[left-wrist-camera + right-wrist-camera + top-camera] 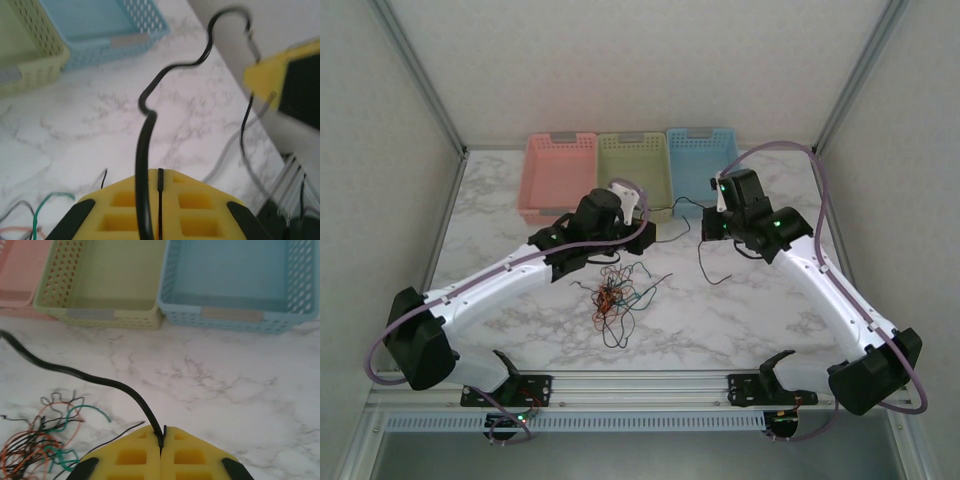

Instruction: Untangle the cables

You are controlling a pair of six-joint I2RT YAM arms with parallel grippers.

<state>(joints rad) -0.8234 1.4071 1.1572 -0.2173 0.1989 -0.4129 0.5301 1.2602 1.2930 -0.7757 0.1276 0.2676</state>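
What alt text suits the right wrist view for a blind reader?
The right claw, shut, pinches one black cable that curves away left over the marble table. A tangle of black, red-orange and green cables lies lower left; pink, green and blue baskets line the top.

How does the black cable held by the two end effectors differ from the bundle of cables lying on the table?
The black cable is one strand, held between the left end effector and the right end effector; the bundle is many strands lying on the table. The black cable is one colour; the bundle mixes black, red-orange and green. Both are thin, flexible wires.
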